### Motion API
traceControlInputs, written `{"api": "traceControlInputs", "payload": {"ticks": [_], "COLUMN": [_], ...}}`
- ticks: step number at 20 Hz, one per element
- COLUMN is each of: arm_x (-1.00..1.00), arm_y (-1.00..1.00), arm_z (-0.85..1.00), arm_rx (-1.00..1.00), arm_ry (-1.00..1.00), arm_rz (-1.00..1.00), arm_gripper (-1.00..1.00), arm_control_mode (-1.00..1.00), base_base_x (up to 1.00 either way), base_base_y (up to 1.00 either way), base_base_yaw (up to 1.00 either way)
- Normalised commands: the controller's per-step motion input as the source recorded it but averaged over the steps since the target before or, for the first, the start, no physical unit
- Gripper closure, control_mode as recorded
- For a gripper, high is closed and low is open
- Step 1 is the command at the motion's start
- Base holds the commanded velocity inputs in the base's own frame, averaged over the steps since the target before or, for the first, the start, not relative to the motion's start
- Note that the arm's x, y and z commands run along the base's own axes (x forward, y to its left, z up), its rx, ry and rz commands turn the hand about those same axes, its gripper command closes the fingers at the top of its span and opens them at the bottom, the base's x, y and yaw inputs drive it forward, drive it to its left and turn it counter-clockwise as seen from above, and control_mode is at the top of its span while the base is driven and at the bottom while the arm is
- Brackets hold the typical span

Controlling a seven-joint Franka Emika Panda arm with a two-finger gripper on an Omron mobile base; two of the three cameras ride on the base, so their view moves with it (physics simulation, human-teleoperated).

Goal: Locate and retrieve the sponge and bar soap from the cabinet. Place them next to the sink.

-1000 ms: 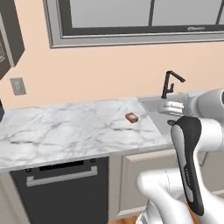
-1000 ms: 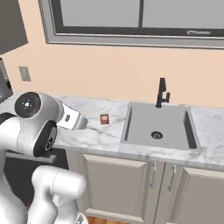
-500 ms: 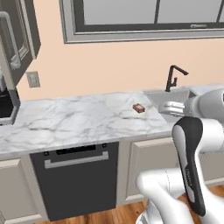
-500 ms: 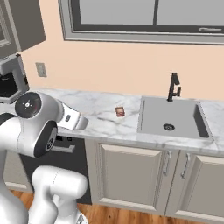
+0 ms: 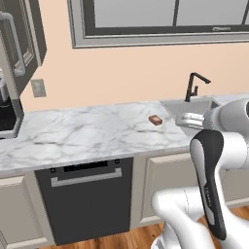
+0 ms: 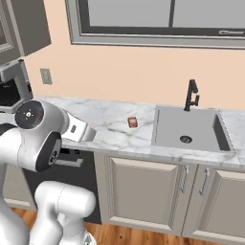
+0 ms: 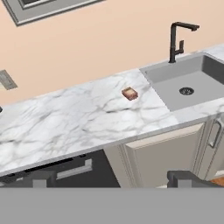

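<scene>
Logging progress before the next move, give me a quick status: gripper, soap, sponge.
Gripper open, empty, back from the counter. Bar soap lying on the marble beside the sink. Sponge not yet by the sink. Nothing in the way.

1. Bright, even, flat rendered light, with no visible source.
2. Shadows faint; the marble surface [image 5: 87,131] shows no glare.
3. Edges slightly soft and pixelated; no lens distortion toward any clock position.
</scene>
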Motion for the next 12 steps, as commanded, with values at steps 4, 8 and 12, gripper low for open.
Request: {"api": "traceControlInputs", "payload": {"ticks": [4, 8, 12], "arm_x": [-0.10, -0.35, -0.59], "arm_y": [0.00, -0.02, -0.10], "arm_z": [0.30, 0.33, 0.17], "arm_rx": [-0.16, -0.24, -0.18], "arm_ry": [0.03, 0.06, 0.11], "arm_rz": [0.00, -0.03, -0.01], "arm_gripper": [-1.00, -1.00, -1.00], "arm_control_mode": [-1.00, -1.00, -1.00], "base_base_x": [0.00, 0.00, 0.00], "base_base_y": [0.00, 0.00, 0.00], "base_base_yaw": [0.00, 0.00, 0.00]}}
